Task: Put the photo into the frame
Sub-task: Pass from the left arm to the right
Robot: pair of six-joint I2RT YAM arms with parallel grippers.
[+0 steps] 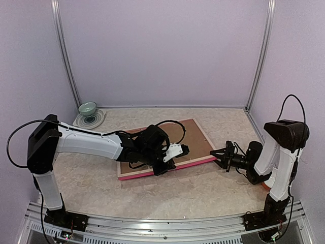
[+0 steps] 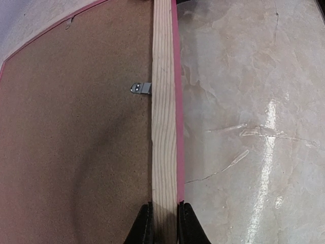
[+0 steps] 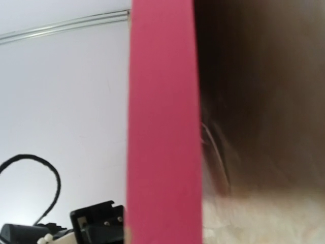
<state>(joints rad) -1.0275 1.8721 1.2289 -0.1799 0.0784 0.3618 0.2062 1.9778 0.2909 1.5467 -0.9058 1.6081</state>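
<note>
Left gripper (image 2: 165,207) astride one frame (image 2: 163,101)

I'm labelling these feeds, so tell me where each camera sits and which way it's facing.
Top external: above and behind the bases, looking down at the table; left arm and right arm show, at the frame.
Left wrist: on the left gripper, looking along the frame's rail; its fingers pinch it.
Right wrist: close against the frame's pink edge, blurred; no fingers visible.
All share the frame.
</note>
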